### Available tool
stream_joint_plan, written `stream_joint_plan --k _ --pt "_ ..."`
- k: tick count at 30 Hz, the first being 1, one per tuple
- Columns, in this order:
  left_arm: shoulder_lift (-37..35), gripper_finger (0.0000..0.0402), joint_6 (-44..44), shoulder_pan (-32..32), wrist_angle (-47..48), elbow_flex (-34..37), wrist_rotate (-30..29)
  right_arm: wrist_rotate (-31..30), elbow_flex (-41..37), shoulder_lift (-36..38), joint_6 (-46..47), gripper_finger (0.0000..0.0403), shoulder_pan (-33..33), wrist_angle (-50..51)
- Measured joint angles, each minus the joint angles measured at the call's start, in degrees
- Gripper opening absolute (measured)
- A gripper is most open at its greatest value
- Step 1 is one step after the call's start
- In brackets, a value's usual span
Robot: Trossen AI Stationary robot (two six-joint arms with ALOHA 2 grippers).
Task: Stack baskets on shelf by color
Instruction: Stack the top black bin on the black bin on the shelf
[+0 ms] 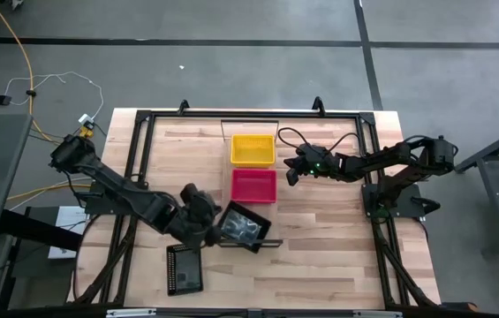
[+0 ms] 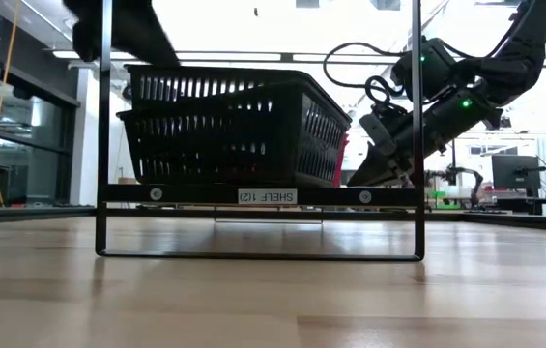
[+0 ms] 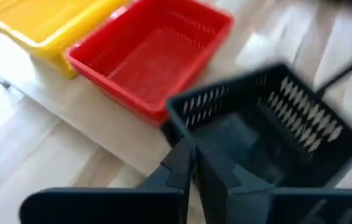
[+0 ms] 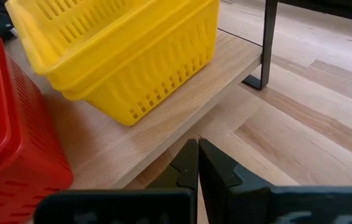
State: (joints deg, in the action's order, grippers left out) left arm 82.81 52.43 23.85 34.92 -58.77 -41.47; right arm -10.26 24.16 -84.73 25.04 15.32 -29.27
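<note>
The shelf (image 4: 182, 112) runs from far to near across the table's middle. On it rest a yellow basket stack (image 1: 253, 148), a red basket (image 1: 253, 185) stack and, at the near end, black baskets (image 1: 245, 225). In the low view the upper black basket (image 2: 224, 92) sits tilted in the lower one. My left gripper (image 3: 193, 155) is shut, just left of the black baskets, slanting down at their left wall. My right gripper (image 4: 197, 152) is shut and hovers right of the shelf beside the red and yellow baskets. It holds nothing. My left gripper's shut fingertips (image 3: 185, 152) stand by the black basket's left wall, coming at it slanting down from the table's left. I cannot tell whether they touch it.
Another black basket (image 1: 184, 269) lies on the tabletop near the front edge, left of the shelf's near end. Dark frame bars (image 1: 134, 159) run along the table's sides. Bare tabletop lies at the near right.
</note>
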Motion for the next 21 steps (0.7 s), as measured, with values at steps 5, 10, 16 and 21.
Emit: stream_joint_plan --k 5,10,16,21 --pt "-0.1 0.0002 -11.0 0.9 -10.6 5.9 3.4 -0.1 0.0 0.0 0.0 0.0 0.0 -0.1" --pt "-0.2 0.0001 -17.0 0.3 -16.5 8.4 4.5 -0.6 0.0 0.0 0.0 0.0 0.0 0.0" --pt "-0.2 0.0 -18.6 -2.1 -19.8 12.3 7.5 -0.6 0.0 0.0 0.4 0.0 0.0 0.2" --pt "-1.4 0.0 -21.2 -3.2 -20.6 12.6 7.3 -0.7 0.0 0.0 0.4 0.0 0.0 0.3"
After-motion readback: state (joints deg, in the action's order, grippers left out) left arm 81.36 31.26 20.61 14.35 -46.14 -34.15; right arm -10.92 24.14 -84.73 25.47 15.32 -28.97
